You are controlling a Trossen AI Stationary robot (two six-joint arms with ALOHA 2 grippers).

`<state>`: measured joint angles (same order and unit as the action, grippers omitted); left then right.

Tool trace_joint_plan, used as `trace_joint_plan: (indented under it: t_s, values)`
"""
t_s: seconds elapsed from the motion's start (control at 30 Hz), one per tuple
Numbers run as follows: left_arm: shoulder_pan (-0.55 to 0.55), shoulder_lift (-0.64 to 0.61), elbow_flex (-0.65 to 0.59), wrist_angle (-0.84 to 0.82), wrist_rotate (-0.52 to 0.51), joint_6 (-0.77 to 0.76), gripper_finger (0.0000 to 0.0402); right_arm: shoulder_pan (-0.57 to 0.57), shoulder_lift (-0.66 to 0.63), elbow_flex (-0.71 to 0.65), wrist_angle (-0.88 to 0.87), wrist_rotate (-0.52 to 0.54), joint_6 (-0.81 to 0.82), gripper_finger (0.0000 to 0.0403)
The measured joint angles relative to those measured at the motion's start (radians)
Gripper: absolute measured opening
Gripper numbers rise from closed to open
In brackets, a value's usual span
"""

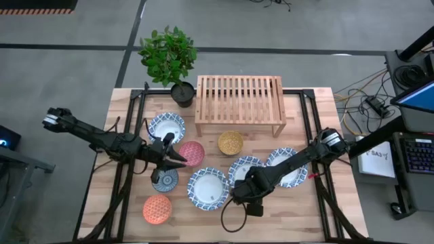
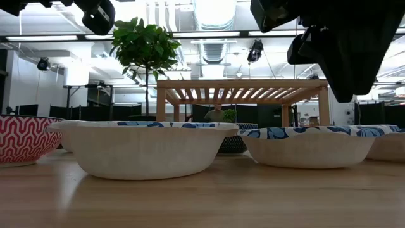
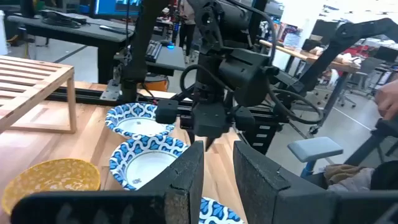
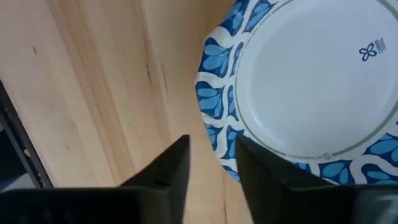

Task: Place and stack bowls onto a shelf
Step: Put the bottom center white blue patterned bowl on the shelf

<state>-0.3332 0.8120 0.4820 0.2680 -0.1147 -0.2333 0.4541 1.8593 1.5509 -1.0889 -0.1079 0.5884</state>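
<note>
From above, you have the slatted light-wood shelf (image 1: 239, 102) standing at the table's (image 1: 319, 210) far edge, nothing on it, with a potted plant (image 1: 169, 57) at its left end. All eight bowls sit on the planks. Four wide blue-white ones: one (image 1: 166, 126) near the shelf's left leg, one (image 1: 207, 188) mid-table toward the near edge, and two (image 1: 243, 168) (image 1: 286, 166) on the right, partly under the right arm. The small red bowl (image 1: 191, 153) and teal bowl (image 1: 165, 179) lie just by the left gripper (image 1: 178, 157); the orange bowl (image 1: 156, 209) is near the front left corner and the yellow bowl (image 1: 230, 142) is in front of the shelf. The right gripper (image 1: 239, 195) hangs at the middle bowl's right rim.

At table height you see the wide bowls' plain off-white outer walls and the red bowl's white zigzag pattern, which the overhead view hides; a person shows far behind, under the shelf.

The left wrist view shows its fingers slightly apart, holding nothing, facing the right arm.

The right wrist view shows its fingers a little apart, straddling the bowl's leaf-patterned rim (image 4: 214, 115). A small blue flower mark sits on the white centre; the tiny lettering by the rim is unreadable.
</note>
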Motion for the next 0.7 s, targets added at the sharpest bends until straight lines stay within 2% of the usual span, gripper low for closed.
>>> trace_joint_plan:
  t_s: [0.13, 0.27, 0.53, 0.7]
  values:
    - [0.000, 0.000, 0.000, 0.000, -0.010, 0.000, 0.0070, 0.007, 0.021, 0.000, 0.010, 0.011, -0.040, 0.0189]
    - [0.000, 0.000, 0.000, 0.000, -0.010, 0.000, 0.0070, 0.011, 0.057, -0.002, 0.015, 0.010, -0.065, 0.0219]
    - [0.000, 0.000, 0.000, 0.000, -0.010, 0.000, 0.0070, 0.011, 0.119, -0.002, 0.042, 0.006, -0.067, 0.0222]
    - [0.000, 0.000, 0.000, 0.000, -0.010, 0.000, 0.0070, 0.011, 0.120, -0.002, 0.056, 0.010, -0.062, 0.0191]
